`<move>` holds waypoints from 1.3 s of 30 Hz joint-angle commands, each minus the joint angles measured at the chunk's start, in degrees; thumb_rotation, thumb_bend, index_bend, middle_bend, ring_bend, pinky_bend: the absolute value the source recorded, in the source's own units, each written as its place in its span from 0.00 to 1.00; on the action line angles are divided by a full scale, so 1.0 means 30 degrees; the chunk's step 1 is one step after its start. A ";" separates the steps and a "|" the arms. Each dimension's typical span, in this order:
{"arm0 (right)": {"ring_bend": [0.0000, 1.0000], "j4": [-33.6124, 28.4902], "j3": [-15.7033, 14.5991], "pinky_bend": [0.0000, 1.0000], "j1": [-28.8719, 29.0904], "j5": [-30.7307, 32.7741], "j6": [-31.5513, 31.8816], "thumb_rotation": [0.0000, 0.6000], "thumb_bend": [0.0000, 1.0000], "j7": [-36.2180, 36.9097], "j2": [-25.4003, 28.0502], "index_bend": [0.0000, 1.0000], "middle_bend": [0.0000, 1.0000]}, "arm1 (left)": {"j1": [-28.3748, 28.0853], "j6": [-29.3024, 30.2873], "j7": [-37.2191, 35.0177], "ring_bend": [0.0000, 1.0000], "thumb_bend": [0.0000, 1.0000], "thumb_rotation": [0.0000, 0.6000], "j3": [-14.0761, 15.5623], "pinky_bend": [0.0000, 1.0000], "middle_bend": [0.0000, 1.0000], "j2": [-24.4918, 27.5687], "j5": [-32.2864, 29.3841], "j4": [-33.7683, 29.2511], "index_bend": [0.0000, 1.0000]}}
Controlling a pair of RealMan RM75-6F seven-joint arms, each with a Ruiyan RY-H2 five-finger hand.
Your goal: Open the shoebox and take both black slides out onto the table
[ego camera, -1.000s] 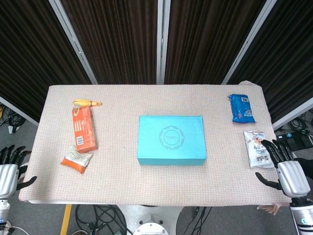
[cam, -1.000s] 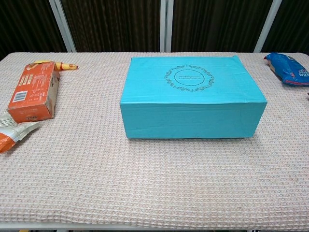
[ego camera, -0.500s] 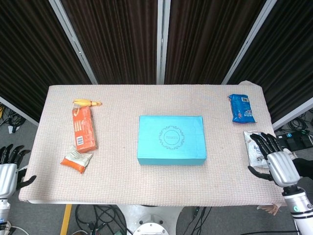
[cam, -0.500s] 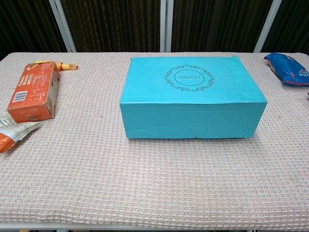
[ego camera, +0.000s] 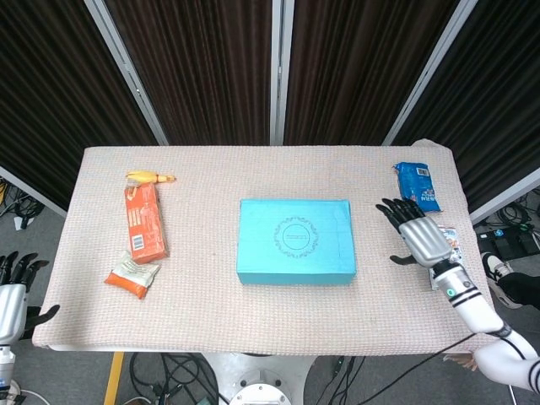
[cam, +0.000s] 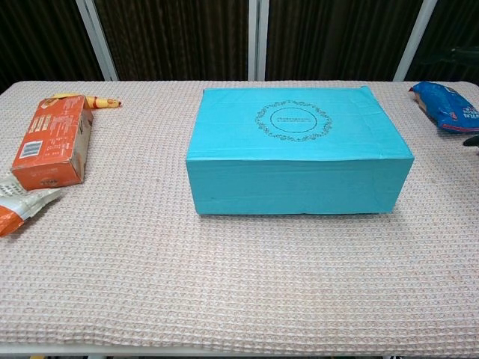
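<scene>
A turquoise shoebox (ego camera: 294,240) (cam: 298,148) stands in the middle of the table with its lid closed; the black slides are hidden inside. My right hand (ego camera: 419,235) hovers over the table to the right of the box, fingers spread and empty, a gap apart from it. In the chest view only a dark fingertip (cam: 471,140) shows at the right edge. My left hand (ego camera: 12,295) hangs off the table's left front corner, fingers apart, holding nothing.
An orange carton (ego camera: 144,222) (cam: 53,140), a yellow banana-like item (ego camera: 149,177) and an orange-white snack bag (ego camera: 132,277) lie at the left. A blue snack bag (ego camera: 416,186) (cam: 447,107) lies at the back right, a white packet (ego camera: 450,245) behind my right hand.
My right hand has moved down and inward from the table's right front corner to a spot beside the box. The left hand has barely moved. The box has not moved.
</scene>
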 commanded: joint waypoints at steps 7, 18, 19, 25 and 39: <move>0.00 0.3430 -0.0373 0.00 0.2109 -0.1396 0.1140 1.00 0.00 0.1565 -0.4459 0.00 0.00 | -0.0041 -0.0177 -0.0331 0.05 0.05 1.00 -0.0008 0.07 0.15 0.0046 -0.0055 0.0254 0.25; 0.00 0.2056 -0.0799 0.00 0.3710 -0.1768 0.0444 1.00 0.00 0.1332 -0.6115 0.00 0.00 | 0.0091 -0.0150 -0.1305 0.05 0.05 1.00 0.0007 0.07 0.15 -0.0159 -0.0085 0.1060 0.25; 0.00 0.1823 -0.0902 0.00 0.3794 -0.1808 0.0353 1.00 0.00 0.1107 -0.6013 0.00 0.00 | 0.0107 -0.0128 -0.1414 0.05 0.05 1.00 0.0006 0.07 0.15 -0.0184 -0.0067 0.1157 0.25; 0.00 0.0971 -0.1446 0.00 0.3546 -0.1816 0.0409 1.00 0.00 -0.0921 -0.4523 0.00 0.05 | 0.0170 -0.0033 -0.1754 0.05 0.05 1.00 0.0059 0.07 0.15 -0.0300 0.0096 0.1457 0.25; 0.00 0.6417 -0.1480 0.00 0.3633 -0.2138 0.2664 1.00 0.03 -0.0945 -0.7831 0.07 0.10 | 0.0291 0.0077 -0.1803 0.05 0.05 1.00 0.0059 0.07 0.15 -0.0148 0.0107 0.1222 0.25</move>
